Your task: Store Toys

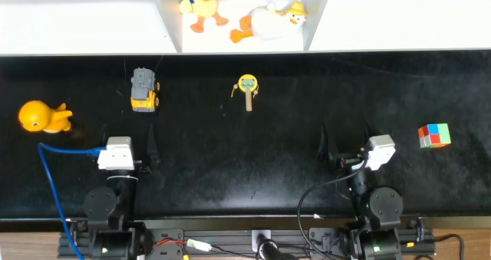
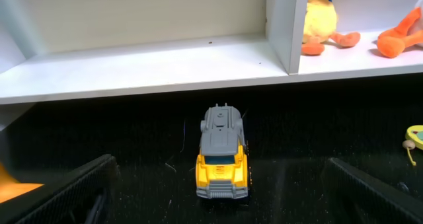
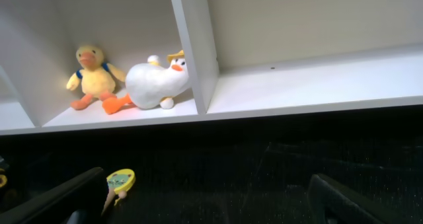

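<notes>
A yellow and grey toy truck [image 1: 143,90] [image 2: 223,156] stands on the black table ahead of my left gripper [image 1: 138,145] [image 2: 218,204], which is open and holds nothing. A yellow duck-shaped toy [image 1: 44,116] lies at the far left. A small yellow rattle [image 1: 248,89] [image 3: 119,182] lies mid-table. A coloured cube [image 1: 433,136] sits at the right. My right gripper [image 1: 344,145] [image 3: 205,207] is open and bare, near the table's front. In the white shelf's middle bay sit a yellow plush duck [image 1: 202,3] [image 3: 94,75] and a white plush duck [image 1: 268,22] [image 3: 155,84].
The white shelf [image 1: 92,22] runs along the table's far edge, with dividers [image 3: 195,49] between its bays. A blue cable [image 1: 54,176] loops beside the left arm. Bare black table lies between the two grippers.
</notes>
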`<action>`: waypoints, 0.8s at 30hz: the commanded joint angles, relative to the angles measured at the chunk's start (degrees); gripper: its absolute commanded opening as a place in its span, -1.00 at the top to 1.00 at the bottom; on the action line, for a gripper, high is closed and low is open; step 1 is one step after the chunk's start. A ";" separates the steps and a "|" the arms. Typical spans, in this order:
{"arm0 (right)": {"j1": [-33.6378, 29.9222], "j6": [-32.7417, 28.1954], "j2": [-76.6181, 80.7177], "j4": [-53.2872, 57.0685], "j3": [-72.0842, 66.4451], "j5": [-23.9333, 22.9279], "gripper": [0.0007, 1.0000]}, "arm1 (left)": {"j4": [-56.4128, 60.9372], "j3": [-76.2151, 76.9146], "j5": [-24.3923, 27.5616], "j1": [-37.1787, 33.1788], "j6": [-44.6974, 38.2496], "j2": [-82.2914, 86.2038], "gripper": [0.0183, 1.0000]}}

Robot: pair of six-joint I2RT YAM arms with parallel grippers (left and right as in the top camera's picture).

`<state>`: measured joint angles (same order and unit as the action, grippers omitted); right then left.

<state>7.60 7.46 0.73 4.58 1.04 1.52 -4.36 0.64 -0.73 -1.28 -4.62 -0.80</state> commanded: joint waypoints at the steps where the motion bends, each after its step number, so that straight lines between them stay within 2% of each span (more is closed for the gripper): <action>1: 0.28 -0.35 -0.52 -0.31 -0.76 0.39 -0.99 | 1.16 -0.17 -0.04 -0.07 0.26 0.63 -1.00; 4: 0.28 -0.35 -0.52 -0.31 -0.76 0.39 -0.99 | 1.27 0.24 1.07 -0.07 3.63 0.63 -1.00; 7: 0.28 -0.35 -0.52 -0.31 -0.76 0.37 -0.99 | 0.48 2.84 5.05 -0.07 4.13 0.61 -1.00; 11: 0.28 -0.35 -0.52 -0.31 -0.76 0.37 -0.99 | -9.70 12.85 4.79 -0.13 6.80 -0.98 -0.99; 14: 0.28 -0.35 -0.52 -0.31 -0.76 0.37 -0.99 | -19.63 23.65 0.83 -0.33 9.22 -5.42 -0.99; 21: 0.28 -0.35 -0.52 -0.31 -0.76 0.37 -0.99 | -37.59 52.04 -7.58 -0.33 8.00 -24.41 -0.99; 22: 0.28 -0.35 -0.52 -0.31 -0.76 0.39 -0.99 | -39.71 55.76 -9.70 -0.33 8.68 -27.26 -0.99; 24: 0.28 -0.35 -0.52 -0.31 -0.76 0.37 -0.99 | -44.76 63.30 -17.35 -0.50 10.95 -33.33 -0.99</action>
<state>7.60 7.44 0.73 4.54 1.04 1.52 -46.06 56.01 -7.53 -1.28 3.36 -27.66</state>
